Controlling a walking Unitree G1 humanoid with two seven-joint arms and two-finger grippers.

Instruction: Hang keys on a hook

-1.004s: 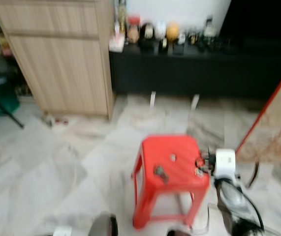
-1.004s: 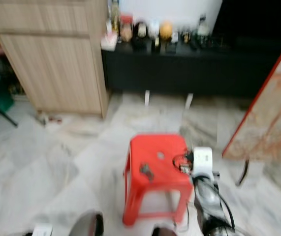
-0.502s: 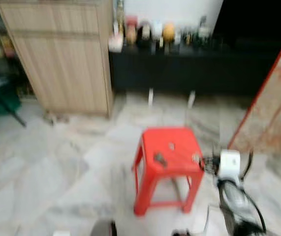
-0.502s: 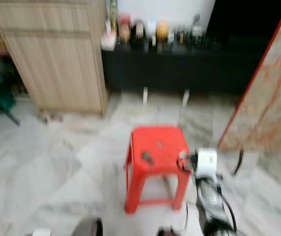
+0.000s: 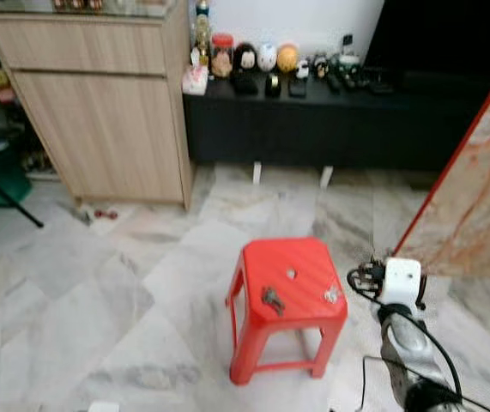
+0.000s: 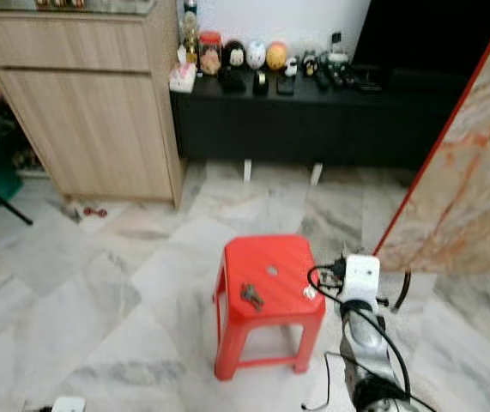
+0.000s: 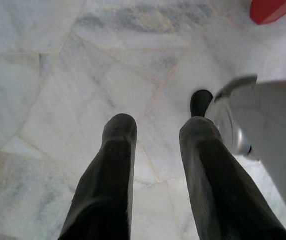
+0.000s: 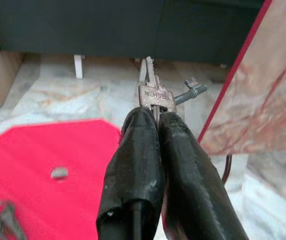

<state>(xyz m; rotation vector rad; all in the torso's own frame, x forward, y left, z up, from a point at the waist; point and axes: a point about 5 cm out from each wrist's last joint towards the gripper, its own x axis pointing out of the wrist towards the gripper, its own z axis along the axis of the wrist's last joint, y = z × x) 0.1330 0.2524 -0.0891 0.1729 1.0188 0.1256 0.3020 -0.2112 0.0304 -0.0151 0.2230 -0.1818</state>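
From the head camera I see a red stool (image 5: 289, 296) on the marble floor (image 5: 99, 283), with a second bunch of keys (image 5: 271, 299) lying on its top and a small metal bit (image 5: 331, 294) near its right edge. My right arm (image 5: 399, 322) reaches forward just beside the stool's right side. Behind stand a wooden cabinet (image 5: 99, 112) and a low black surface (image 5: 330, 116) carrying small figurines (image 5: 257, 58). A marble-patterned panel with a red edge (image 5: 476, 206) leans at the right

The right wrist camera gives me what the head view cannot: the right hand (image 8: 155, 125) is pinched closed on a silver key (image 8: 153, 92), its blade sticking out past the fingertips, with a further key (image 8: 190, 90) hanging off to the side. The stool top lies below, the other keys at its corner

The left wrist camera looks down on bare floor; the left hand (image 7: 155, 132) hangs with its fingers (image 7: 115, 165) apart, gripping nothing, a corner of the stool (image 7: 273, 9) far off
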